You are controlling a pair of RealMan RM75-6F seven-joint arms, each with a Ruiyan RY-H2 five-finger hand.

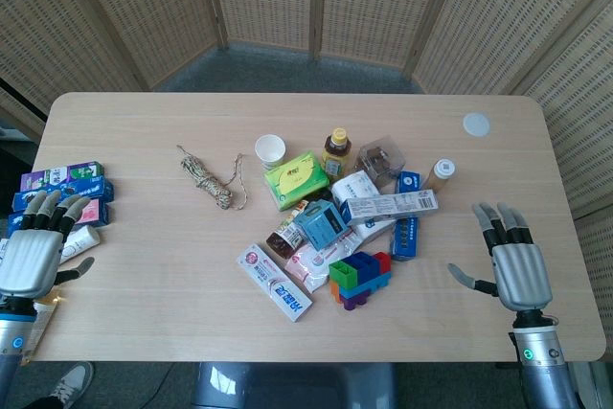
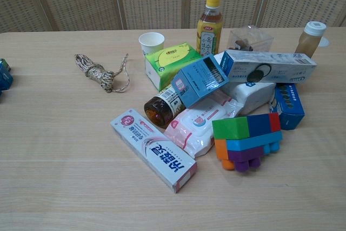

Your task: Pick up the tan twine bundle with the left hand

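The tan twine bundle (image 1: 207, 180) lies on the light wooden table (image 1: 144, 294), left of the central pile, with loose ends trailing right; the chest view shows the twine bundle (image 2: 99, 73) at upper left. My left hand (image 1: 34, 244) hovers at the table's left edge, well left of and nearer than the twine, fingers apart and holding nothing. My right hand (image 1: 513, 258) is at the front right, fingers spread, empty. Neither hand shows in the chest view.
A pile sits mid-table: white paper cup (image 1: 271, 150), green tissue box (image 1: 295, 180), bottle (image 1: 336, 152), toothpaste box (image 1: 275, 282), coloured block stack (image 1: 359, 278), blue boxes. Small boxes (image 1: 65, 189) lie by my left hand. A white disc (image 1: 476, 124) rests far right.
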